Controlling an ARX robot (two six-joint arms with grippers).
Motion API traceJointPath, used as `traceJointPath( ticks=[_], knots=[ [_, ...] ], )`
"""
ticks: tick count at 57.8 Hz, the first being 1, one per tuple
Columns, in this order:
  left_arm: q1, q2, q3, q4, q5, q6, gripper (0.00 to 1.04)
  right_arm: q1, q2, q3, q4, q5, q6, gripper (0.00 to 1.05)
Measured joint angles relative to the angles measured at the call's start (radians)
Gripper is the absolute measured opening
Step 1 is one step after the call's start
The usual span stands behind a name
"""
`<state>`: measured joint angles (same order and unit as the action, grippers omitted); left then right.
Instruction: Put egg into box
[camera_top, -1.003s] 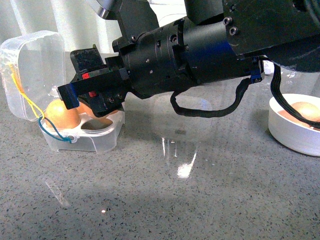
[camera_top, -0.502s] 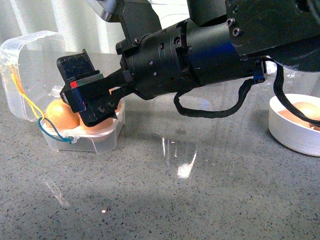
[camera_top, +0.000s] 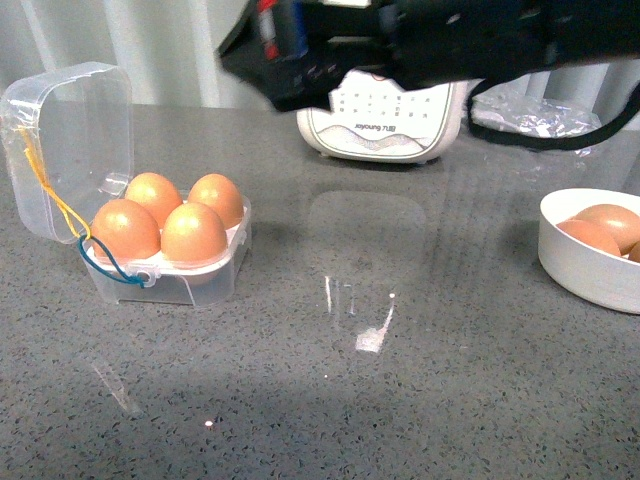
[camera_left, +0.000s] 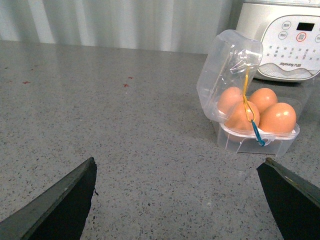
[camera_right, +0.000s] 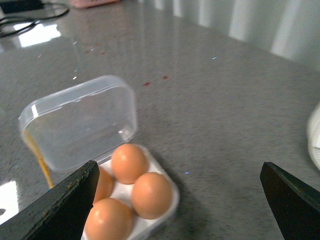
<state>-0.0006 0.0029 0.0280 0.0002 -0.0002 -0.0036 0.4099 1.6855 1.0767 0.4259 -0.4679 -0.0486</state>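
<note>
The box (camera_top: 190, 285) stands at the left of the table, its clear lid (camera_top: 70, 140) hinged open and upright. Every cell holds a brown egg; the egg (camera_top: 193, 232) in the near right cell sits free. High above the table, my right gripper (camera_top: 250, 50) is open and blurred, clear of the box. In the right wrist view it (camera_right: 176, 205) hangs over the box (camera_right: 120, 191) with wide-spread fingers (camera_right: 60, 205) holding nothing. My left gripper (camera_left: 177, 200) is open over bare table, well short of the box (camera_left: 257, 142).
A white bowl (camera_top: 590, 272) with more brown eggs (camera_top: 605, 220) sits at the right edge. A white kitchen appliance (camera_top: 385, 125) stands at the back middle, with crumpled clear plastic (camera_top: 530, 115) beside it. Grey speckled table lies between box and bowl.
My right gripper, which was low over the box's near cells, has risen up and away to the top of the front view. The eggs it covered now show.
</note>
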Motion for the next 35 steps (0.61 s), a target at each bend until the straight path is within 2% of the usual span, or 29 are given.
traceJointPath(
  ticks=[8,16,19,27,35],
  knots=[
    [0.0,0.0,0.0,0.0,0.0,0.0,0.98,-0.109,-0.099,-0.091,0.051,0.139,0.045,0.98],
    [0.0,0.0,0.0,0.0,0.0,0.0,0.98,-0.264,-0.295,-0.277,0.074,0.433,-0.026,0.98],
    [0.0,0.0,0.0,0.0,0.0,0.0,0.98,-0.309,-0.375,-0.343,0.099,0.504,-0.076,0.98],
    [0.0,0.0,0.0,0.0,0.0,0.0,0.98,-0.39,-0.524,-0.45,0.129,0.56,-0.154,0.98],
    [0.0,0.0,0.0,0.0,0.0,0.0,0.98,-0.43,-0.638,-0.548,0.19,0.612,-0.241,0.98]
  ],
)
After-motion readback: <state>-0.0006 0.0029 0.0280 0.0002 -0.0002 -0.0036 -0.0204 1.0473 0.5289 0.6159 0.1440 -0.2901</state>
